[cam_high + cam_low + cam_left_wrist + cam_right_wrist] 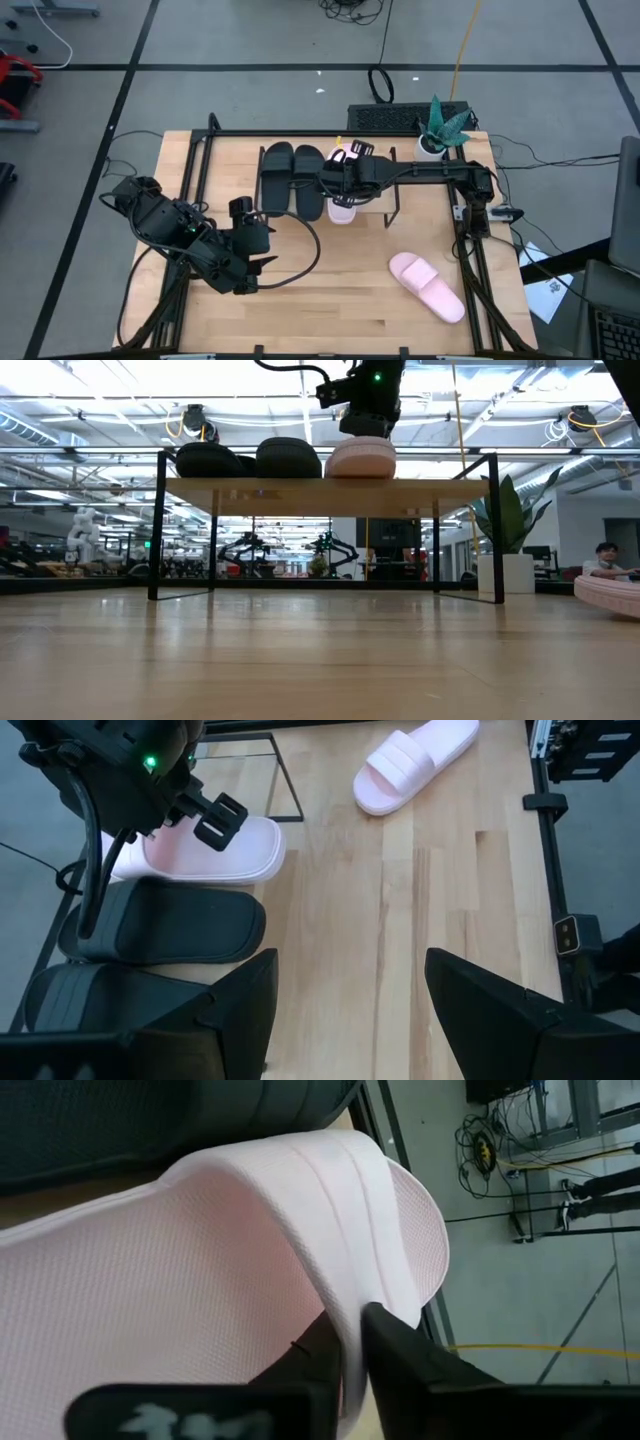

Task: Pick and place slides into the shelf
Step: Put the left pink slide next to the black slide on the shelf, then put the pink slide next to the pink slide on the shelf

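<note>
Right pincer [345, 183] is over the shelf [440, 490], clamped narrow on the strap of a pink slide [361, 459]; the right wrist view shows both fingers pinching the strap edge. That slide rests on the shelf plank, just beside the two black slides [292, 178], which sit side by side on the plank to its left in the high view.

Risks, as judged:
- Grip is on strap edge only. If the pincer lifts or drags w/o opening fully, the slide could tip or get pulled off the plank.
- Pink slide sits v. close to the nearer black slide; any sideways nudge on release may shove it into that one and upset the row.
- In the high view the pink slide reaches the plank's front edge; exact overhang cannot be told.

Other items:
- Second pink slide [428, 287] lies on the desk [330, 300], well apart from the shelf, on the right arm's side; not yet placed.
- Left pincer [350, 1010] waits over the desk near its left front, fingers wide, holding nothing.
- Potted plant [442, 127] stands at the desk's far right corner, near the right arm's reach path; cables run beside the frame there.
</note>
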Robot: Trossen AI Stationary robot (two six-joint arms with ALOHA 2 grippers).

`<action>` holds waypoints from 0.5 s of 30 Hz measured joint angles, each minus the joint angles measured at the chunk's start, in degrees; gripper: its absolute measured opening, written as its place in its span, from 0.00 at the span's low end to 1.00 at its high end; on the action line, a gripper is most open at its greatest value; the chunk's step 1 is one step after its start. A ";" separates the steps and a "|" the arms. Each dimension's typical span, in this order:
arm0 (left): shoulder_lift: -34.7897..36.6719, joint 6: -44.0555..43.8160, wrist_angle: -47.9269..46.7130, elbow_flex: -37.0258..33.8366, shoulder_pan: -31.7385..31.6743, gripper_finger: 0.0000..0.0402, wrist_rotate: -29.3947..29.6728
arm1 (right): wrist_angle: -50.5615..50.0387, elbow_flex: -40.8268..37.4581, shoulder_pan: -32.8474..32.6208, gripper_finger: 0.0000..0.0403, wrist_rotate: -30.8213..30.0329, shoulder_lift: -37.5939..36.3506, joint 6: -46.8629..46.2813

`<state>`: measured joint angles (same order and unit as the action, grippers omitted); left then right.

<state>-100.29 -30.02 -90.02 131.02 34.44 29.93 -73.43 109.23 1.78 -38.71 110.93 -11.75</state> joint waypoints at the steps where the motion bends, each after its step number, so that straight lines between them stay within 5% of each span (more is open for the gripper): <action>1: 0.00 -0.02 0.00 0.00 0.00 0.63 -0.01 | 0.00 0.00 0.00 0.11 0.04 0.00 -0.04; 15: 0.00 0.04 0.00 0.00 0.00 0.63 -0.02 | -0.26 0.00 -0.02 0.31 2.73 0.00 -0.85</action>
<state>-100.29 -29.98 -90.02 131.02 34.44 29.91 -73.69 109.23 1.76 -35.98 110.93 -12.60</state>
